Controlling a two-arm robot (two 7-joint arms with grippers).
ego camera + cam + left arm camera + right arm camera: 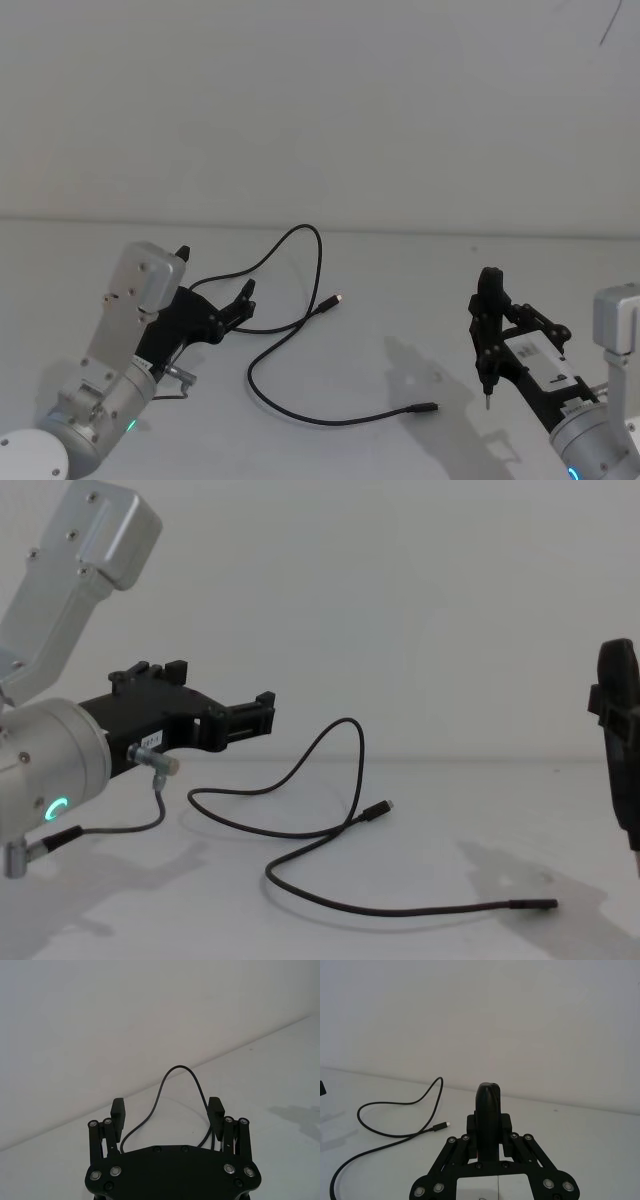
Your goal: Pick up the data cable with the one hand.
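Observation:
The data cable [251, 370] is a thin black cord lying in loose curls on the white table. One plug [425, 408] lies toward the right front, and the other plug [336, 298] lies mid-table. My left gripper [214, 272], the black two-jaw one on the silver cylinder with the green ring light, is open at the cable's left loop. In the left wrist view the cord [180, 1067] runs out between the spread fingers [117, 1108]. From the chest, that gripper [262, 712] hangs just above the cable [345, 721]. My right gripper [487, 282] is shut around an upright black tool, right of the cable.
A short grey wire with a silver plug [152, 764] hangs under my left wrist. The white table [400, 262] meets a plain white wall behind. In the right wrist view, the cable [432, 1129] lies left of the shut fingers [489, 1091].

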